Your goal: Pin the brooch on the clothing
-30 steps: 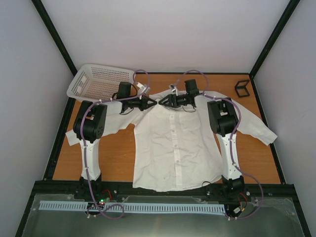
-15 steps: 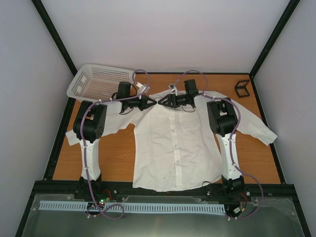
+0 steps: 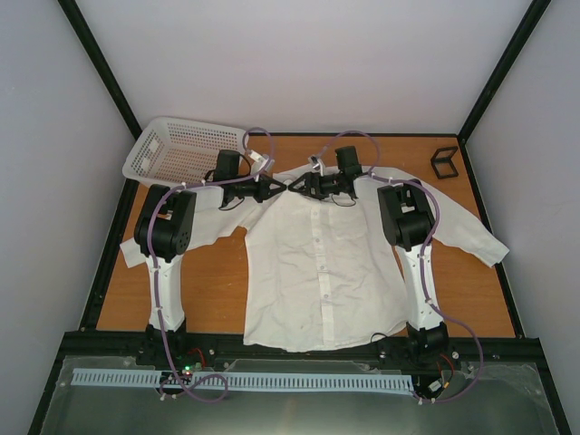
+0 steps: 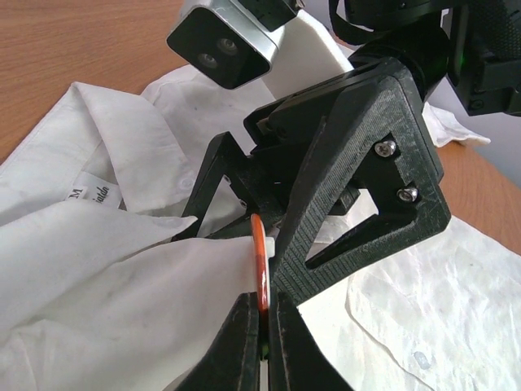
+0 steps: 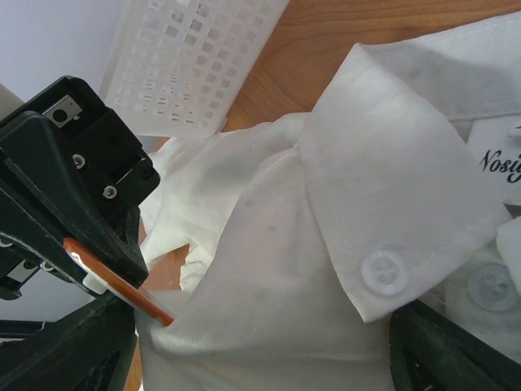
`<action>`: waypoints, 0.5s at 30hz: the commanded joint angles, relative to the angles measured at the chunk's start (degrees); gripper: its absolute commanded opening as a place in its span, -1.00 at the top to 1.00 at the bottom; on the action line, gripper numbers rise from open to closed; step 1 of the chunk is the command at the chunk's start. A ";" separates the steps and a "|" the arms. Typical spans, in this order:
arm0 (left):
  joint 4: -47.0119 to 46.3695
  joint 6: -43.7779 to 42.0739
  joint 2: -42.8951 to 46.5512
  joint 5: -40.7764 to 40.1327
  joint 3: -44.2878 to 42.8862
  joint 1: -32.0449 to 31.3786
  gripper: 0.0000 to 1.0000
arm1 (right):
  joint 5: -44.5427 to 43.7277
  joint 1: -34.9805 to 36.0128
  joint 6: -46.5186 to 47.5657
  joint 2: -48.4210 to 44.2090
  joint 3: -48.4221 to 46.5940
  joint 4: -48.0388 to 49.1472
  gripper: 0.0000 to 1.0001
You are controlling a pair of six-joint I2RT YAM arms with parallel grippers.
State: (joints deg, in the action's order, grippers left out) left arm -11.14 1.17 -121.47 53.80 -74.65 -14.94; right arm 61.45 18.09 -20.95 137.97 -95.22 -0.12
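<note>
Brooch point(image 4: 259, 270) pinched edge-on by left gripper point(image 4: 261, 308) against shirt point(image 3: 319, 272), right gripper point(image 3: 297, 185) spread opposite, basket point(image 3: 143, 156) behind

left end effector point(image 3: 280, 188): pinched shut | right end effector point(image 3: 298, 186): jaws wide (tips nearly meeting)

You get little room at the collar of the shirt point(image 3: 322, 272): left pincer point(image 3: 281, 188) and right pincer point(image 3: 299, 187) meet there (nearly touching). The basket point(image 3: 181, 149) blocks far-left of it; bare table point(image 3: 213, 281) flanks it.
</note>
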 commanded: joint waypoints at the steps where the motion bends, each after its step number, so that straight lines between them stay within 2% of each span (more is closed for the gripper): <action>1: -2.86 -1.28 1.70 5.84 -1.07 -1.06 0.99 | -8.21 0.28 -4.23 1.10 1.24 2.87 -0.64; 9: -2.79 -2.31 2.42 3.35 -0.40 -0.97 0.99 | -4.94 -1.41 -8.79 -0.58 6.89 12.34 -0.69; 15: -2.32 -2.39 2.04 -0.18 -0.38 -0.84 0.99 | -2.25 -1.60 -0.52 -4.29 11.26 10.45 -0.99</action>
State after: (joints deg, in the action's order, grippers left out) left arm -11.70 0.47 -121.45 52.95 -74.52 -15.49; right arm 60.60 17.28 -26.24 135.44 -87.59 11.99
